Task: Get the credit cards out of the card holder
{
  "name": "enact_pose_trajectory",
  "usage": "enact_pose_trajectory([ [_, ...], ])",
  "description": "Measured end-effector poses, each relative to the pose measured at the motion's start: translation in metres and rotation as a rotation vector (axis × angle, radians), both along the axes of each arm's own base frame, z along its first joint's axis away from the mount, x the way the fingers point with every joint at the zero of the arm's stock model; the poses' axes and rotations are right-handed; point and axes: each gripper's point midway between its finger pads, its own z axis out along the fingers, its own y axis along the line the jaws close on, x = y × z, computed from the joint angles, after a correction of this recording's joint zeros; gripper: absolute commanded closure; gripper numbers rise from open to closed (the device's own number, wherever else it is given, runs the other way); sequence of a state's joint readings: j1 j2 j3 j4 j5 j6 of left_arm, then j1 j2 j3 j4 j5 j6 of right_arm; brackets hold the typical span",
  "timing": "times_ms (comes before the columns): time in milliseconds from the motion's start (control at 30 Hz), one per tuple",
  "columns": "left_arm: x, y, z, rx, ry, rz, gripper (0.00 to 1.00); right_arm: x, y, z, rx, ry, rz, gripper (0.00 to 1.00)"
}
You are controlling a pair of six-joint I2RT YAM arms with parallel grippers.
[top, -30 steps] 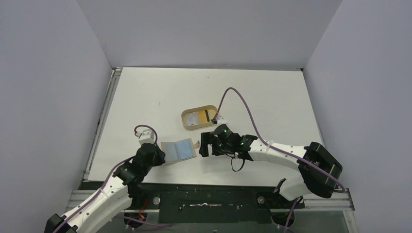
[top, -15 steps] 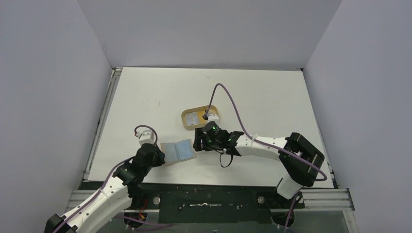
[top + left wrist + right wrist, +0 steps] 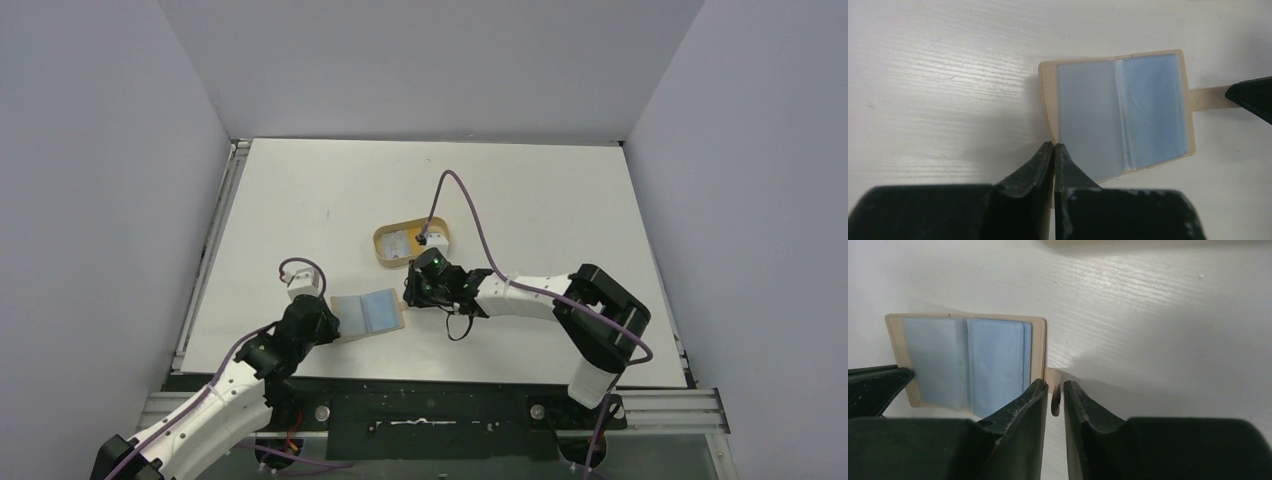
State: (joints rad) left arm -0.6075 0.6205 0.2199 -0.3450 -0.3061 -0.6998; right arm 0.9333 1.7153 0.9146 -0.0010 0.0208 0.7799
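The tan card holder [image 3: 400, 316] lies open on the table, no credit cards showing in its pale blue clear sleeves. My left gripper [image 3: 336, 322] is shut on the holder's left edge; in the left wrist view the fingers [image 3: 1053, 145] meet with tan leather [image 3: 1048, 95] pinched between them, beside the sleeves [image 3: 1153, 110]. My right gripper [image 3: 408, 296] is at the holder's right side. In the right wrist view its jaws [image 3: 1054, 385] have narrowed onto the upright strap tab [image 3: 1052, 374] and its snap button, next to the sleeves [image 3: 995, 360].
An oval tan tray [image 3: 380, 240] with a raised rim stands just behind the right gripper, a pale card [image 3: 399, 243] lying in it. The right arm's purple cable [image 3: 470, 205] loops over the tray. Grey walls enclose the white table [image 3: 560, 220].
My right gripper has moved left to the holder's strap and narrowed from wide open to a thin gap around the tab. The left gripper and the holder have stayed put.
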Motion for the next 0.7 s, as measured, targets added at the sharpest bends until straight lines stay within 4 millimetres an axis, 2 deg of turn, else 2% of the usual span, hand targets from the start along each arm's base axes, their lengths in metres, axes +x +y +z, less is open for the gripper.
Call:
enact_pose_trajectory([
  [133, -0.001, 0.0, -0.001, 0.004, 0.006, 0.0, 1.0, 0.006, -0.001, 0.002, 0.014, -0.007, -0.012, 0.86],
  [267, 0.0, 0.0, 0.0, 0.003, 0.007, 0.0, 1.0, 0.01, -0.001, 0.003, 0.026, -0.007, -0.018, 1.0],
  [433, 0.001, -0.003, 0.002, 0.005, 0.018, -0.007, 1.0, 0.012, -0.001, -0.002, 0.024, 0.004, -0.02, 1.0],
  [700, 0.005, -0.014, 0.02, -0.027, 0.014, -0.035, 1.0, 0.011, 0.003, 0.001, 0.051, 0.013, -0.001, 1.0],
])
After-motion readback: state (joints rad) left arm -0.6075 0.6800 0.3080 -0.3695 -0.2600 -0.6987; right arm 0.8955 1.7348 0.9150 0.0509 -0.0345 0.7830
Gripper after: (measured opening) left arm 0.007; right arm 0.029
